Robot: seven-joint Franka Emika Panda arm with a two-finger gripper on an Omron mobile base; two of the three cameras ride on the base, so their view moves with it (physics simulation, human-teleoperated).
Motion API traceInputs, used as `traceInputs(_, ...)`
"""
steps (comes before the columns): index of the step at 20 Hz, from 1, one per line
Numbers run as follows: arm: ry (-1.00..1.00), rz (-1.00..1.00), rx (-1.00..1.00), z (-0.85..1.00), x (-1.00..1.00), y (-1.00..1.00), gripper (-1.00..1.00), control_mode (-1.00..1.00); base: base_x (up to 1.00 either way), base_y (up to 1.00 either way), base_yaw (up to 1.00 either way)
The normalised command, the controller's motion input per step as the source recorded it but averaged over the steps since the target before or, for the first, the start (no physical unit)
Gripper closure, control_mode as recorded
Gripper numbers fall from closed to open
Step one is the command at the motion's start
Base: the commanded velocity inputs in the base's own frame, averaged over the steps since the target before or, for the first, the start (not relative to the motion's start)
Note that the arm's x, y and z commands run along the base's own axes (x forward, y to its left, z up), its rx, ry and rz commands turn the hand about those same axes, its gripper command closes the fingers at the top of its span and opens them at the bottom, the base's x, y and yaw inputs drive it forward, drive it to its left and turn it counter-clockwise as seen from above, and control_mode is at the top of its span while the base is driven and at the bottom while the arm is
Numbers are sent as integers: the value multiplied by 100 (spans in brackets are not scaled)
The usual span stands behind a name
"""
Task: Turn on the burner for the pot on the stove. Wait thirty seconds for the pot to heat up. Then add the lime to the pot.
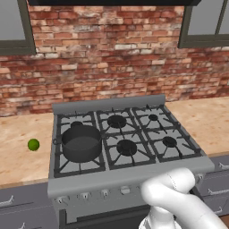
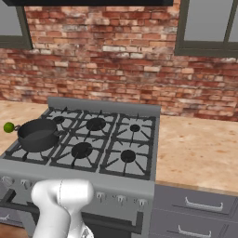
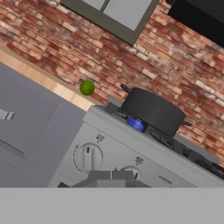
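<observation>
Brick wall with dark-framed windows behind; wooden counter either side of the stove, grey drawer fronts below. Stove: six burners under dark grates, raised back rim, knob row along the front panel. The pot sits on the front-left grate section, lidless, upright, apparently empty. Hand view shows a blue flame under the pot's near side, so the burner there appears lit; judgement: knob step done, task sits in the waiting interval or just ahead of fetching the lime. The lime rests on the counter left of the stove, apart from the stove's left edge, roughly level with the pot, untouched. Gripper hangs low in front of the stove's front panel, jaws clenched on nothing, tips just below and right of the leftmost knob. Key relation for the coming move: from the jaws the lime lies up and to the left, beyond the front edge of the counter and past the stove's left front corner; the pot lies up and to the right of it. The lime is round, so no long axis to align with; any approach bearing should serve, though it may roll when touched. Single arm, no choice of side. Hard to read: knob pointer and markings too blurred; in both base views the arm's white elbow covers part of the knob row.
</observation>
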Motion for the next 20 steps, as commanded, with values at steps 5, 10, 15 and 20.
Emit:
traceInputs(5, 0, 1, 0, 0, 0, 0, 100, -100, 0, 0, 0)
traceInputs(10, 0, 1, 0, 0, 0, 0, 100, -100, 0, 0, 0)
traceInputs(15, 0, 1, 0, 0, 0, 0, 100, -100, 0, 0, 0)
traceInputs(20, 0, 1, 0, 0, 0, 0, 100, -100, 0, 0, 0)
